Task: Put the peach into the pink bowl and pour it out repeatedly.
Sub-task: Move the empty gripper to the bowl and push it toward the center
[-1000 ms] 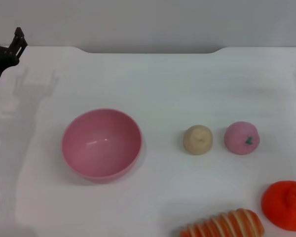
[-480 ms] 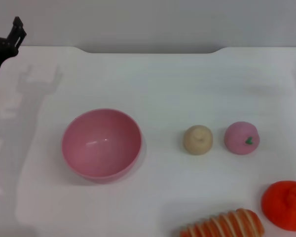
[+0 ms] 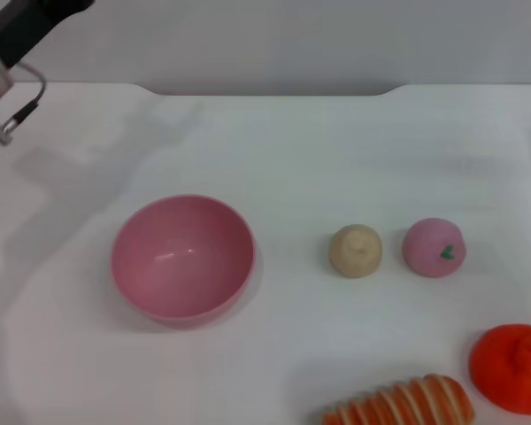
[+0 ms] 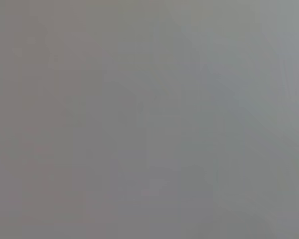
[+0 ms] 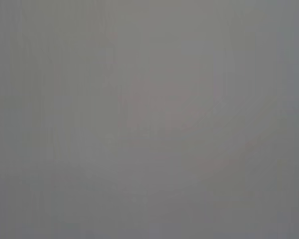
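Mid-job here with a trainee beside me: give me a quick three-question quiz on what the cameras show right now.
1. True or false: the peach already lies in the pink bowl.
2. What sits directly between bowl and peach? A) tangerine B) beige bun C) striped bread
3. Which arm shows in the head view, and where?

Key
1. False; it rests on the table, and the bowl is empty.
2. B
3. The left arm, at the far left corner; its gripper is partly out of view.

One bowl [image 3: 182,257], four toy foods.
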You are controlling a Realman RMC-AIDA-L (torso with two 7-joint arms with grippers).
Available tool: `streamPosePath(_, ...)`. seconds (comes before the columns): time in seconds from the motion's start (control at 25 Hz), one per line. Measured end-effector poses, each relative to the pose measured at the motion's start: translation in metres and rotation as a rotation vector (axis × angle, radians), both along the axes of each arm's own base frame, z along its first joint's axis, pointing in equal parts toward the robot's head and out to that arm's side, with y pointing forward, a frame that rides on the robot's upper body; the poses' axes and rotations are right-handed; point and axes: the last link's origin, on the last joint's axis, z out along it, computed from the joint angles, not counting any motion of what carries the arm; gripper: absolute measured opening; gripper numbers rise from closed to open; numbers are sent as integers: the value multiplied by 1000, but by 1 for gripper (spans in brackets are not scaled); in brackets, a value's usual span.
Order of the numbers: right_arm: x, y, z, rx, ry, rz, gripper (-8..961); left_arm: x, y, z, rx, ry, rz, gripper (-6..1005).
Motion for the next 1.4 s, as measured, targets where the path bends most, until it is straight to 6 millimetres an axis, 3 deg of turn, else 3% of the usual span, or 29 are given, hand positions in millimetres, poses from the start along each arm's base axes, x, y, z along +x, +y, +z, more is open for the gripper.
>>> streamPosePath(0.16,4,-4,0,1,2,-12,599,34,2,4,-224,64,-121,797)
streamPosePath(0.36,10,-7,1,2,2,-32,599,52,-2,7,-520,182,-113,795)
streamPosePath(0.6,14,-9,5,11,-1,-44,599,43,-12,17,-657,328,8,792)
streamPosePath(0.76,15,-9,7,16,-5,-42,599,25,-26,24,-774,525,152,790)
streamPosePath(0.96,13,-7,7,12,-11,-34,599,18,-39,26,-837,690,273,788)
streamPosePath(1.4,11,-6,7,9,-14,-28,598,4,-42,7,-819,759,413,783)
